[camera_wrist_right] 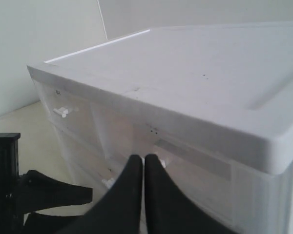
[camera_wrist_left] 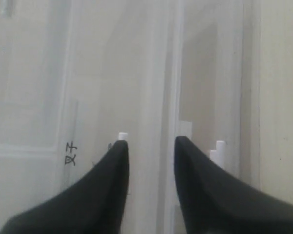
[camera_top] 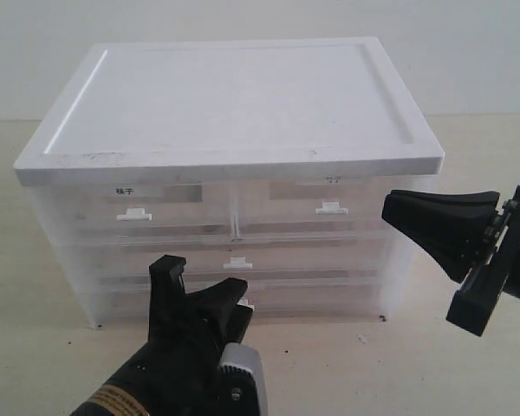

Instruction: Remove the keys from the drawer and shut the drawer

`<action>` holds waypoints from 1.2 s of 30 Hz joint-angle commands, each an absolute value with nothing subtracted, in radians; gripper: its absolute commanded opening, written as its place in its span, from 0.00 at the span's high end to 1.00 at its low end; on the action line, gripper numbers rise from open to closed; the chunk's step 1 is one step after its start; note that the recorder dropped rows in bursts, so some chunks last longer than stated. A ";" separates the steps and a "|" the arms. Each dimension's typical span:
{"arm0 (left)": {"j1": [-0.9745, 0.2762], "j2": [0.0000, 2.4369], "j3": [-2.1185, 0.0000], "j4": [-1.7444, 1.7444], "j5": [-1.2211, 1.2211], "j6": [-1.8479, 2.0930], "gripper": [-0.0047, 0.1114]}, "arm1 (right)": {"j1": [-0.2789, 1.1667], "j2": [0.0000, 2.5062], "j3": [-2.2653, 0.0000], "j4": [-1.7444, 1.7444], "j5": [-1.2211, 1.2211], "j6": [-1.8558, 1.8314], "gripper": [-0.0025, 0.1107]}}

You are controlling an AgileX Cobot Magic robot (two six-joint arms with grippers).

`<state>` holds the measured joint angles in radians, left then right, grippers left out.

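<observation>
Nearest us in the exterior view, the left gripper [camera_top: 204, 273] is raised above the table [camera_top: 468, 373] in front of the white-topped cabinet [camera_top: 234, 104]. Its fingers are spread, with nothing between them. One fingertip is just beside the white tab handle [camera_top: 246, 305] of the drawer [camera_top: 329, 302], which is the lowest one and looks pushed in flush. We cannot make out the keys through the cloudy plastic. The right gripper [camera_top: 390, 208] hangs off the cabinet's right front corner, level with the two half-width drawers [camera_top: 182, 212].

From the left wrist view we see both black fingers [camera_wrist_left: 112, 180] apart and close against the translucent drawer fronts. A small white tab shows past each tip, though the picture is too blurred to say which drawer each belongs to. A handwritten label [camera_wrist_left: 71, 153] sits beside one finger.

From the right wrist view we see that gripper's fingers [camera_wrist_right: 132, 195] pressed together and empty, pointing at the cabinet's front, with the left gripper low in the corner.
</observation>
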<state>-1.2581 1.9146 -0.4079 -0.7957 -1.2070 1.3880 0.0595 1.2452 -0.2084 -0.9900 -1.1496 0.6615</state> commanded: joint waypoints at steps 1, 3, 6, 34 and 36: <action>-1.240 1.908 -0.432 -0.769 -1.221 1.412 0.61 | 0.060 1.247 -0.212 -0.996 -1.153 0.666 0.98; -1.229 1.908 -0.453 -0.769 -1.221 1.449 0.61 | 0.060 1.247 -0.212 -0.996 -1.153 0.666 0.98; -1.197 1.908 -0.473 -0.774 -1.221 1.482 0.61 | 0.060 1.247 -0.212 -0.996 -1.153 0.666 0.98; -1.140 1.908 -0.473 -0.796 -1.140 1.512 0.92 | 0.060 1.247 -0.212 -0.998 -1.147 0.666 0.98; -1.170 1.908 -0.473 -0.818 -1.140 1.523 0.92 | 0.060 1.247 -0.212 -0.998 -1.147 0.666 0.98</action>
<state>-1.1462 1.9123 -0.4691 -0.7522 -1.1669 1.5136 0.0595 1.2452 -0.2084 -0.9900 -1.1477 0.6641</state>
